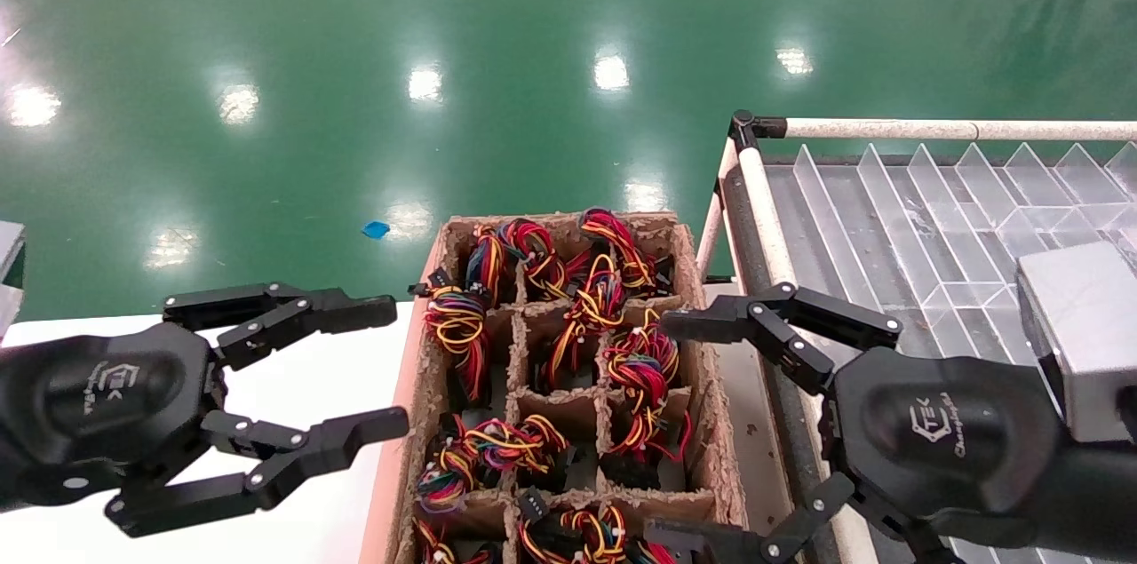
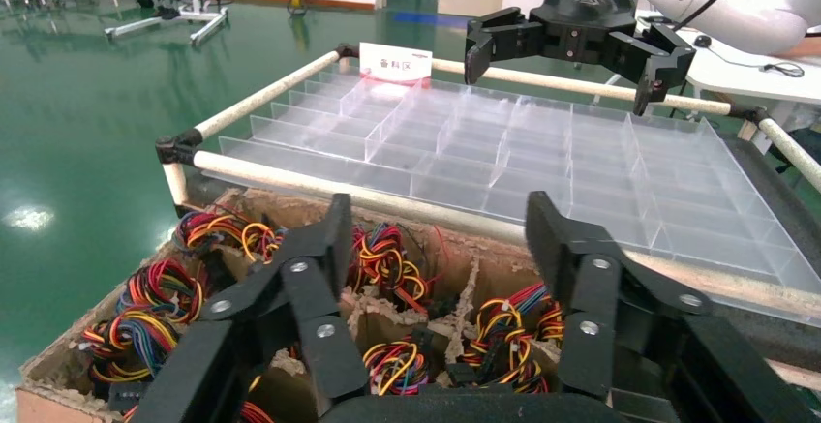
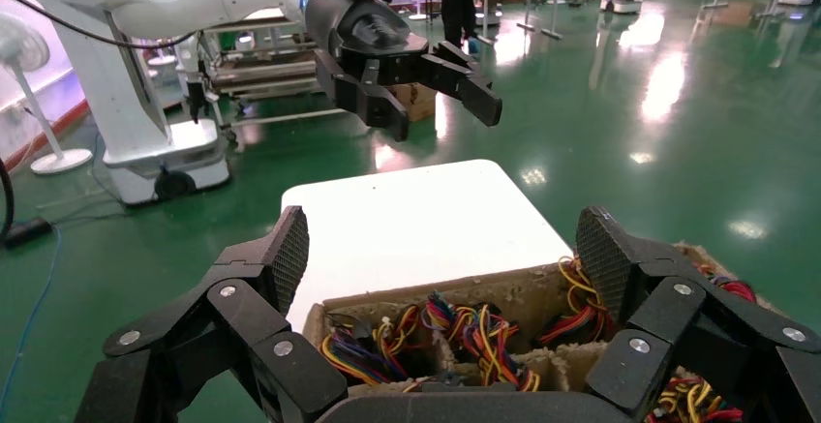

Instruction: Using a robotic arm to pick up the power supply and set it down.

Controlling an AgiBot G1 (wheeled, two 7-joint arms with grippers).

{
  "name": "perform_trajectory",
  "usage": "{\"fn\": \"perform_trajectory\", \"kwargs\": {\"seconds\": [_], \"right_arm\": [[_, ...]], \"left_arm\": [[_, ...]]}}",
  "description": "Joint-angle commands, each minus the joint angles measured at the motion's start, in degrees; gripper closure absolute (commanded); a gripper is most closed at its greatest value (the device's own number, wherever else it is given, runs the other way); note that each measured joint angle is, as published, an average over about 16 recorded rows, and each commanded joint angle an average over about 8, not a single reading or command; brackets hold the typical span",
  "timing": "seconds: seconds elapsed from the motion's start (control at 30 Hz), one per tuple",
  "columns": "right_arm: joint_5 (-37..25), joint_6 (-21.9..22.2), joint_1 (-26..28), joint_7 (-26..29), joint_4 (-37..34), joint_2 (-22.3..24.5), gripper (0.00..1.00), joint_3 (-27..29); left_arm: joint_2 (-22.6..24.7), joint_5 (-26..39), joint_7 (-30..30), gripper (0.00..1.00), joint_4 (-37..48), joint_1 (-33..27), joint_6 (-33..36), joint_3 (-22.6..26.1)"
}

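Several power supplies stand in the divided cardboard box (image 1: 416,386), showing only as red, yellow and black wire bundles (image 1: 458,324) with black connectors; their grey bodies are hidden in the cells. My left gripper (image 1: 398,366) is open over the white table (image 1: 302,360), beside the box's left wall, holding nothing. My right gripper (image 1: 662,431) is open at the box's right wall, also holding nothing. The left wrist view looks past its own open gripper (image 2: 438,220) at the bundles (image 2: 387,258). The right wrist view likewise looks past its own open gripper (image 3: 440,239) at the bundles (image 3: 474,331).
A clear plastic divider tray (image 1: 888,218) in a white tube frame (image 1: 942,130) lies to the right of the box, with a label card (image 2: 395,63) at one rim. Green floor lies beyond, with a blue scrap (image 1: 376,229) on it.
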Motion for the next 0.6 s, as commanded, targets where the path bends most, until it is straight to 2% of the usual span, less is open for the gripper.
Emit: {"fn": "perform_trajectory", "kwargs": {"seconds": [0.03, 0.2, 0.3, 0.47, 0.6], "right_arm": [[0.04, -0.08, 0.02, 0.00, -0.05, -0.04, 0.00, -0.02], [-0.46, 2.20, -1.34, -0.06, 1.06, 1.05, 0.00, 0.63], [-2.31, 5.00, -1.92, 0.13, 1.14, 0.24, 0.00, 0.07], [-7.33, 8.88, 0.32, 0.99, -3.18, -5.02, 0.00, -3.25], [-11.10, 9.44, 3.71, 0.31, -9.55, -9.07, 0.00, -5.82]], "left_arm": [[0.00, 0.00, 0.00, 1.00, 0.00, 0.00, 0.00, 0.00], [0.00, 0.00, 0.00, 1.00, 0.00, 0.00, 0.00, 0.00], [0.00, 0.00, 0.00, 1.00, 0.00, 0.00, 0.00, 0.00], [0.00, 0.00, 0.00, 1.00, 0.00, 0.00, 0.00, 0.00], [0.00, 0.00, 0.00, 1.00, 0.00, 0.00, 0.00, 0.00]]}}
